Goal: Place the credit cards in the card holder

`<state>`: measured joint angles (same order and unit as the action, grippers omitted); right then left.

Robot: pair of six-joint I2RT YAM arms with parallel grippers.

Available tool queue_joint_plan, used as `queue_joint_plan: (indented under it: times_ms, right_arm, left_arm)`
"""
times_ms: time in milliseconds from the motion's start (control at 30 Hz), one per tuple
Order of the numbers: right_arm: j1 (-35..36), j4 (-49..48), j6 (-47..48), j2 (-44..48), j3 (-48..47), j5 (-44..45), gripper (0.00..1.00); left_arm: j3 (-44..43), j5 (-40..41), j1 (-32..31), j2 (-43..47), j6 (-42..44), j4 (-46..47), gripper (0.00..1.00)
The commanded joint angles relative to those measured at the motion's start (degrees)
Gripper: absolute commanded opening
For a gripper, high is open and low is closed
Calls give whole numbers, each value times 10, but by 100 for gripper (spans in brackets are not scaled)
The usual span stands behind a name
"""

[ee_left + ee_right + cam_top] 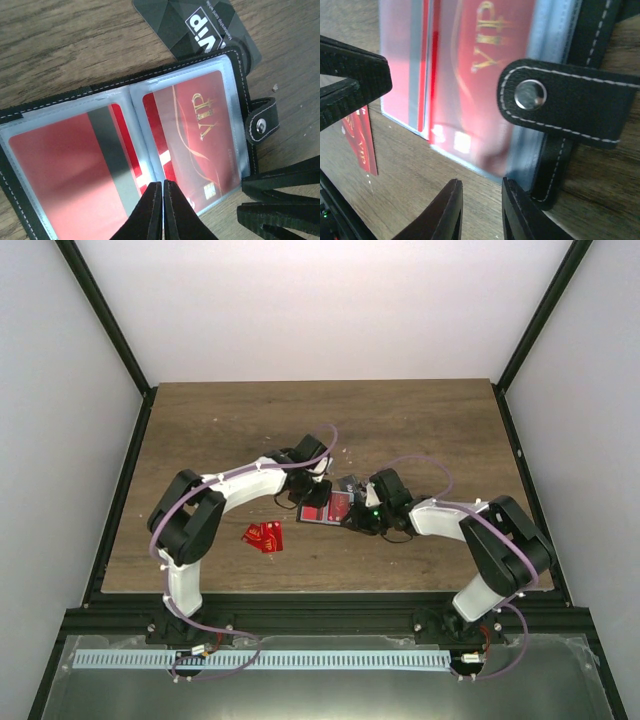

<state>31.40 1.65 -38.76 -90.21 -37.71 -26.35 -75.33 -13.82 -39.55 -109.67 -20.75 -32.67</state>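
You see the card holder (322,510) lying open at the middle of the brown wooden table (220,430), white walls (330,310) around it, with loose red credit cards (264,536) beside it. Left jaws: pressed together over its centre fold. Right jaws: slightly apart, empty.

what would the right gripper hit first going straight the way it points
Probably the near edge of the open card holder, where a sleeved red card sits, just ahead of the right gripper; depth is unclear.
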Motion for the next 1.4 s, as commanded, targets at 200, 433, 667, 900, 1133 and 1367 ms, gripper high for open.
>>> queue_joint_plan:
  times_ms: [200, 433, 667, 900, 1133, 1367]
  right_arm:
    - [-5, 25, 1, -4, -20, 44, 26]
    - [-5, 31, 0, -3, -24, 51, 27]
    - [-5, 41, 6, -3, -37, 56, 27]
    - [-5, 42, 8, -28, -45, 69, 27]
    - [-5, 13, 1, -50, -44, 27, 27]
    - [-5, -47, -11, -31, -31, -31, 27]
  left_arm:
    - [10, -12, -3, -34, 11, 14, 4]
    - [15, -16, -3, -45, 11, 21, 4]
    - [17, -16, -3, -51, 12, 23, 4]
    - [17, -17, -3, -52, 12, 23, 4]
    - [22, -20, -3, -54, 12, 27, 4]
    - [38, -26, -4, -54, 9, 39, 4]
